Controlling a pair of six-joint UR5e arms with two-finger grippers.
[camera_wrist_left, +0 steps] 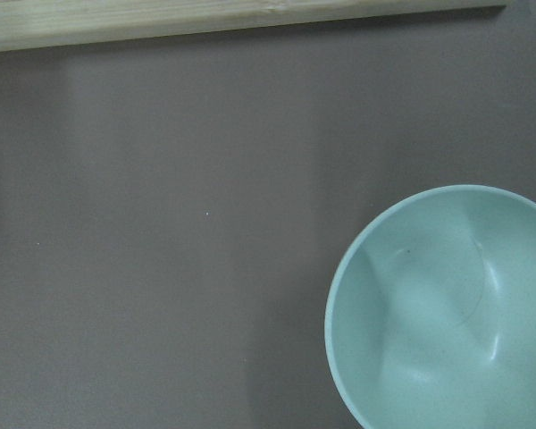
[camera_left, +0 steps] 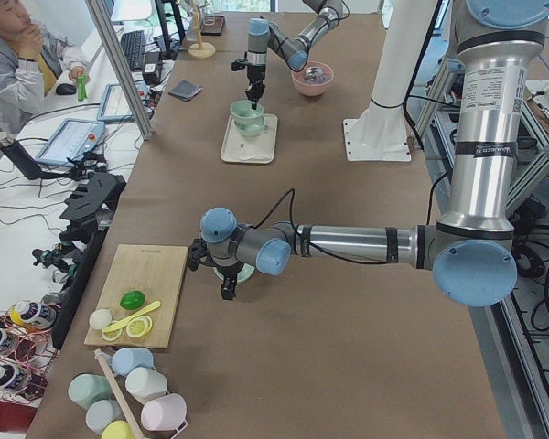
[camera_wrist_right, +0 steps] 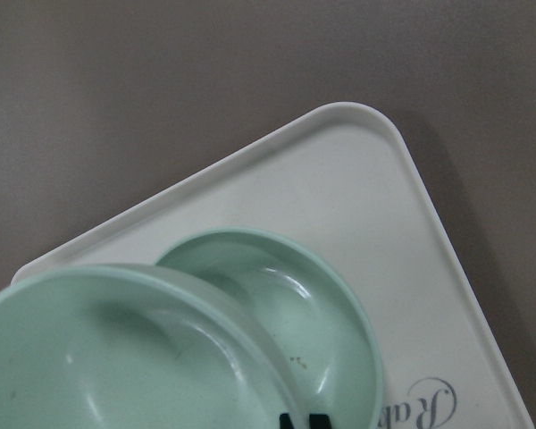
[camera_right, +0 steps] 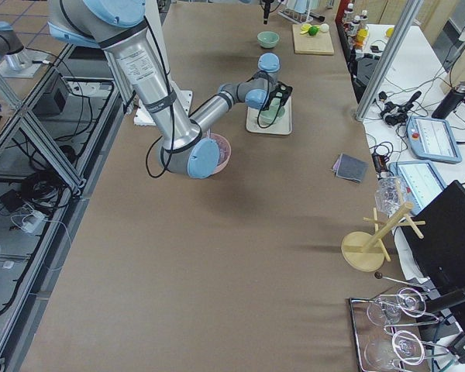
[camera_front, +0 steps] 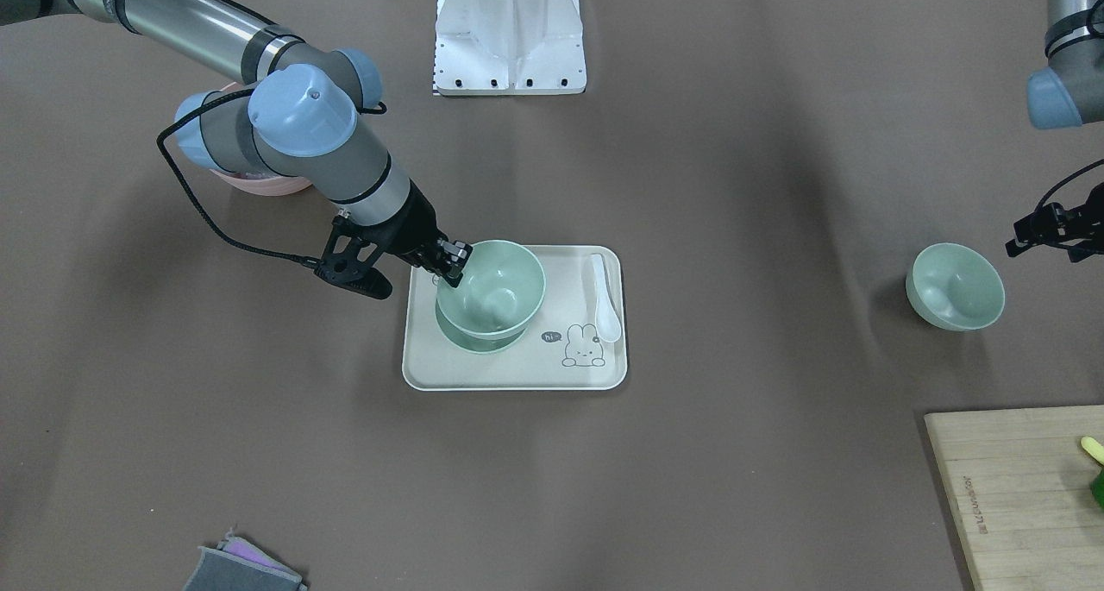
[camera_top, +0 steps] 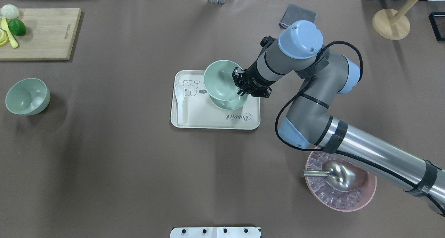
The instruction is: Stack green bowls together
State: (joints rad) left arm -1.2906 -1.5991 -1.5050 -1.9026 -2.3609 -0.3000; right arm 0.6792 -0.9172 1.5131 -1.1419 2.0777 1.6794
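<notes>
My right gripper (camera_top: 240,88) is shut on the rim of a green bowl (camera_top: 218,80). It holds the bowl tilted just over a second green bowl (camera_top: 233,105) that sits on the white tray (camera_top: 208,121). I cannot tell whether the two bowls touch. The right wrist view shows the held bowl (camera_wrist_right: 116,357) over the lower bowl (camera_wrist_right: 304,313). The third green bowl (camera_top: 27,96) stands alone on the table and fills the lower right of the left wrist view (camera_wrist_left: 447,313). My left gripper (camera_front: 1039,231) hovers beside it, only partly seen; I cannot tell whether it is open or shut.
A white spoon (camera_top: 179,99) lies on the tray. A pink ribbed bowl with a metal scoop (camera_top: 342,184) sits under my right arm. A cutting board (camera_top: 41,33) with lime and lemon is at the far left. A grey cloth (camera_top: 297,15) and a wooden stand (camera_top: 391,22) are at the back right.
</notes>
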